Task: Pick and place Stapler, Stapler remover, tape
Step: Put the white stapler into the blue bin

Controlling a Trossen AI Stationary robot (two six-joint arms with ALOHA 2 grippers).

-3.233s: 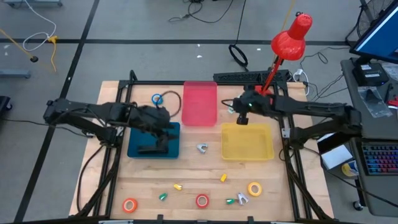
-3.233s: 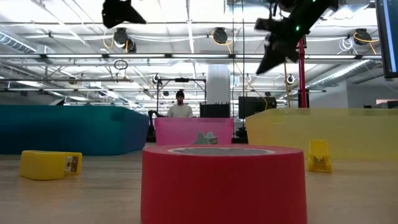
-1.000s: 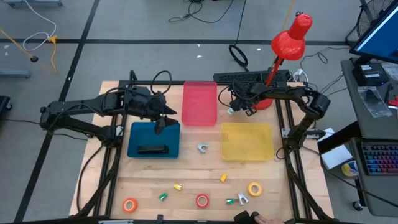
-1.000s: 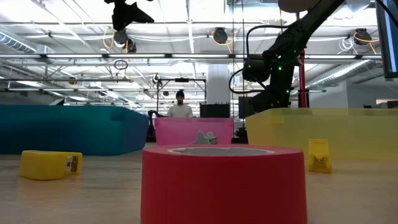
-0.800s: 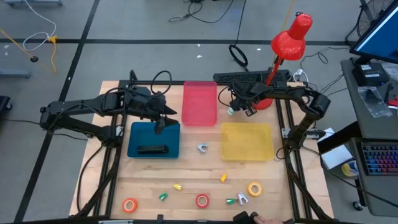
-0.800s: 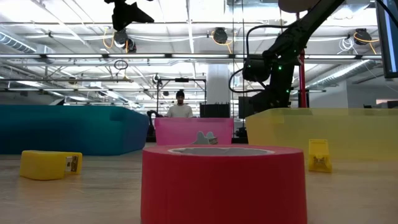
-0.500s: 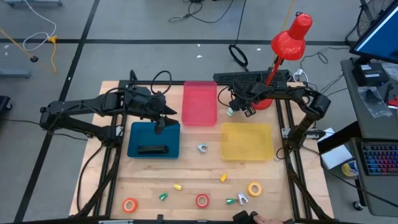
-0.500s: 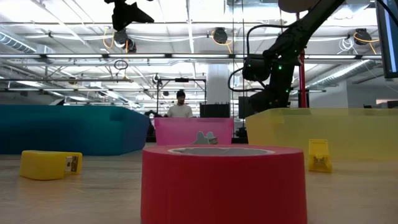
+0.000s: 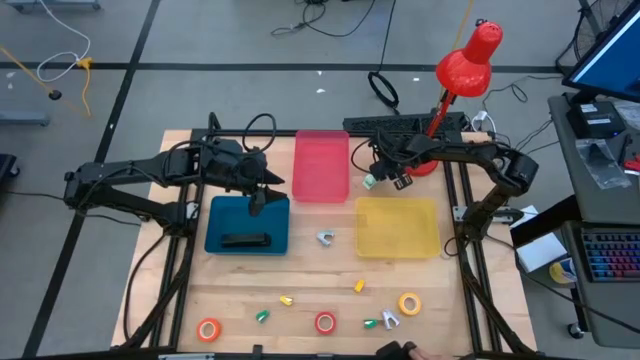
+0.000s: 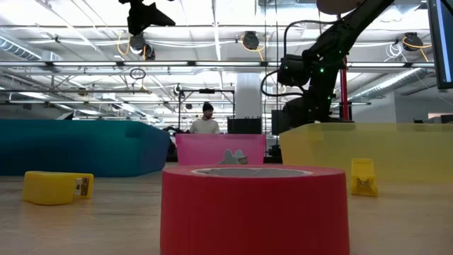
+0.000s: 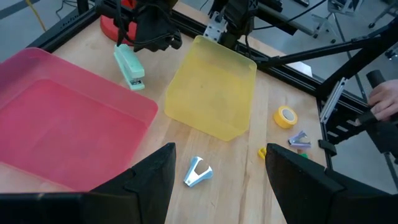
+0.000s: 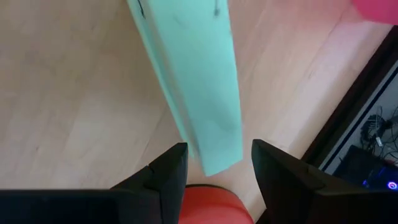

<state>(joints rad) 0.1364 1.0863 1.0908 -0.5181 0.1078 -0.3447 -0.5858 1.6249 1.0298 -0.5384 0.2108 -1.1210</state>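
A mint-green stapler [image 9: 368, 181] lies flat on the table between the pink tray [image 9: 321, 165] and the red lamp's base. My right gripper [image 12: 219, 177] is open and points down over one end of it [image 12: 214, 155], one finger on each side; a gap shows beside one finger. My left gripper [image 9: 263, 192] hangs open above the far edge of the teal tray [image 9: 220, 222], which holds a black stapler [image 9: 245, 240]. A silver staple remover [image 9: 325, 237] lies beside the yellow tray [image 9: 397, 226]. Orange [image 9: 208, 329], red [image 9: 325, 322] and yellow tape [image 9: 409, 303] lie near the front edge.
Small yellow and green pencil sharpeners and a purple remover [image 9: 388, 319] lie scattered among the tape rolls. A red desk lamp [image 9: 468, 60] stands at the far right corner. A person's hand [image 9: 400, 351] shows at the near edge, and another person [image 10: 207, 124] stands far behind.
My right arm's elbow has swung slightly toward the table's right edge, while its gripper has opened and come down over the mint-green stapler.
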